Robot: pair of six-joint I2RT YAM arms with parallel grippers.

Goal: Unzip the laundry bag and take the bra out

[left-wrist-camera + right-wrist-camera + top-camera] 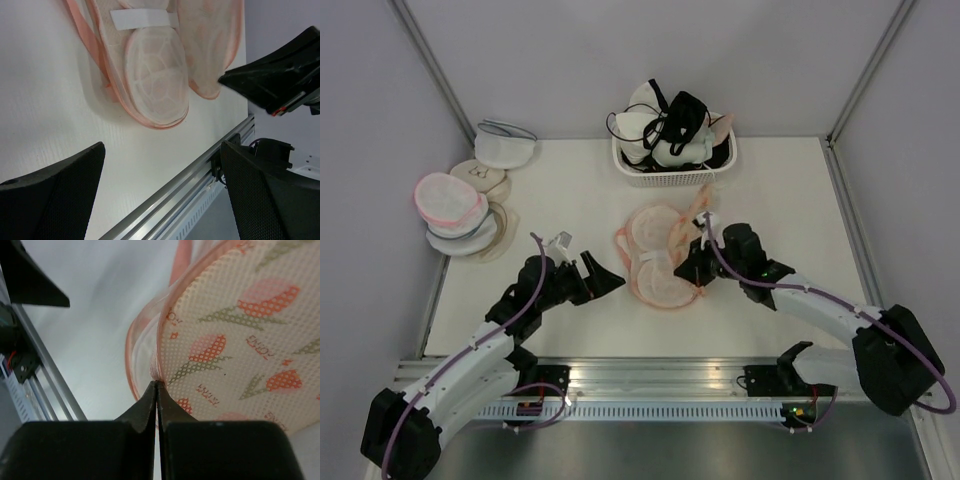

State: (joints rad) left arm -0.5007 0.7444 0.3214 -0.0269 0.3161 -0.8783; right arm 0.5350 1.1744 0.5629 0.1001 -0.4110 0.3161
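The laundry bag (658, 256) lies open in the middle of the table, peach-edged with a flower and leaf print (240, 330). My right gripper (697, 264) is at the bag's right side. In the right wrist view its jaws (158, 385) are shut on the bag's peach edging, which is lifted off the table. My left gripper (610, 279) stands open just left of the bag, nothing between its fingers (162, 150). The bag's near lobe (157, 75) shows a pale ribbed oval. The bra is hidden; I cannot make it out inside the bag.
A white basket (670, 178) heaped with white and black bras stands at the back. Round mesh bags (455, 205) are stacked at the left edge. A metal rail (640, 375) runs along the near table edge. Walls close in on both sides.
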